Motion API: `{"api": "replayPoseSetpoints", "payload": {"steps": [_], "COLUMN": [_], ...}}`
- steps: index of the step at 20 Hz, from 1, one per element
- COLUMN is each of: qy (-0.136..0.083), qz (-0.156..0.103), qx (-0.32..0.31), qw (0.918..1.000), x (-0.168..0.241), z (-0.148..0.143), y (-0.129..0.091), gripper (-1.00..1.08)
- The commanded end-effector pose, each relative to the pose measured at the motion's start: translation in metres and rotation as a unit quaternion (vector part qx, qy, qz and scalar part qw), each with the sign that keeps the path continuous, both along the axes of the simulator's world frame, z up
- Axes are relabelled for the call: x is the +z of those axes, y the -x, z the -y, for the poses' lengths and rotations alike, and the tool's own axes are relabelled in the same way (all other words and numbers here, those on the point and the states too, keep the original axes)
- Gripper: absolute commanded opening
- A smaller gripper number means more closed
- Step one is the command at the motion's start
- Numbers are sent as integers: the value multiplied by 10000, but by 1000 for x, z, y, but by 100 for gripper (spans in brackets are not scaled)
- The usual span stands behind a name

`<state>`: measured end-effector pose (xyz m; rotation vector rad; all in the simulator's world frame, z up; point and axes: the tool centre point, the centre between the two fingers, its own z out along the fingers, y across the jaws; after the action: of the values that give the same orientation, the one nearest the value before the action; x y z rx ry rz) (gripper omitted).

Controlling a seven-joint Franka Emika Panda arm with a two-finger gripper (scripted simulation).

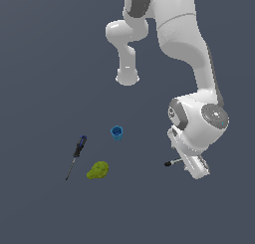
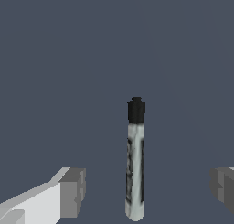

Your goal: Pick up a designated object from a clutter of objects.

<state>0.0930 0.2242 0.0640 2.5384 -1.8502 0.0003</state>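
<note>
So the gripper (image 2: 146, 191) is hanging wide open, one finger (image 2: 73, 192) on either side of the black-tipped rod (image 2: 135, 168) in the wrist view, and neither pad is touching it. The rod lies flat on the dark floor (image 1: 45, 213) in the gap, not quite centred, sitting a bit nearer one pad than the other.

In the exterior view the rod (image 1: 173, 163) pokes out just beside the hand, at that view's right side, well apart from everything else.

What I'd worry about: it's a thin, round thing on a flat surface, so it'll probably roll if one pad reaches it first, and being off-centre makes that more likely. If the hand isn't low enough when it closes, the pads could pinch over the top and squirt it out. Too low and the fingertips jam into the floor. I can't tell the height from these views. Also the grip looks to land near the tail end, away from the black cap, so it may tip once lifted.

Count, near to far in the exterior view:
- one yellow-green lumpy fruit (image 1: 98, 170)
- one rod
- one blue-and-black-handled screwdriver (image 1: 75, 156), left of the fruit
- one blue cup (image 1: 117, 133), farthest back
</note>
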Motion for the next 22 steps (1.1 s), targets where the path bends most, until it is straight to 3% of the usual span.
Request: {"api": "replayPoseSetpoints", "payload": {"steps": [1,8,22], "qy": [-2,-2,-2], "qz": [1,-2,1], "qx": [-67,-71,-89], "qw": [10000,10000,10000], "x": [-3,-7,-54], "z": [-2,-3,-3], "y": [0,1,1], "gripper": [100,100,100]}}
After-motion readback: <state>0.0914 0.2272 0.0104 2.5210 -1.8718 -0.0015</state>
